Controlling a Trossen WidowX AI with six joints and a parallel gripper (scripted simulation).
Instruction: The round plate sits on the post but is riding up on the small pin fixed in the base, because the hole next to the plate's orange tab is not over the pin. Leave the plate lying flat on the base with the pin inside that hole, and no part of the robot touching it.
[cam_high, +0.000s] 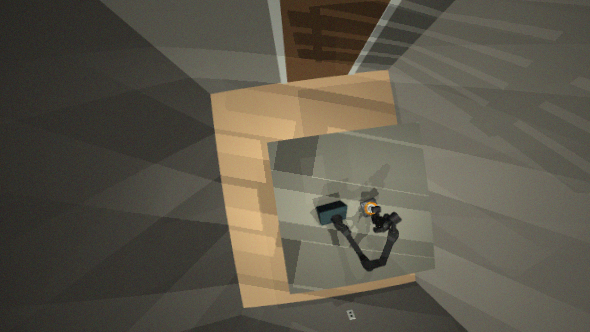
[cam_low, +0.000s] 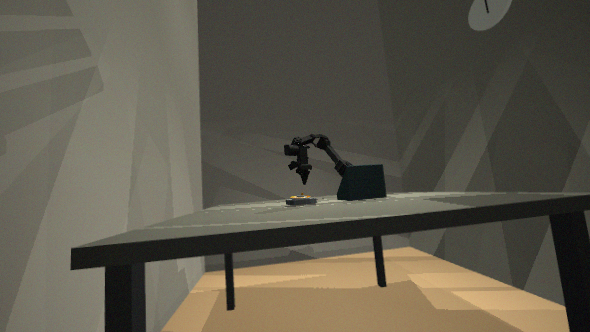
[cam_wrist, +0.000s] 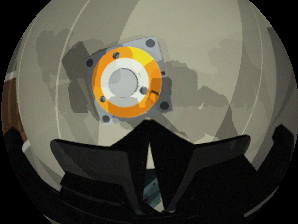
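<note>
The pincer (cam_wrist: 150, 141) was drawn shut, its two dark fingers meeting in a point with only a sliver of a gap behind the tips, and it held nothing. In the exterior view the pincer (cam_low: 304, 178) hung point-down above the plate, apart from it, with open air between tip and plate.

Just below and ahead of the tips in the wrist view lay the one round plate (cam_wrist: 128, 86), an orange ring around a pale grey centre. The centre showed one lighter disc, likely the post (cam_wrist: 124, 83), though it could not be told for sure. One short dark mark sat on the ring's right side; whether that was the tab or the pin could not be told. The plate rested on one square grey base (cam_wrist: 157, 47), whose corners stuck out beyond the ring. Three small dark dots could be counted on the ring, at upper left, lower left and lower right. Whether the plate sat flat or tilted could not be told from any view.

Further out, one arm (cam_high: 381, 254) bent back in a V to one dark teal box (cam_high: 330, 212) on the table. One grey table (cam_low: 350, 215) carried all of this, with four legs showing in the exterior view. Beneath it spread one tan floor patch (cam_high: 235, 150).
</note>
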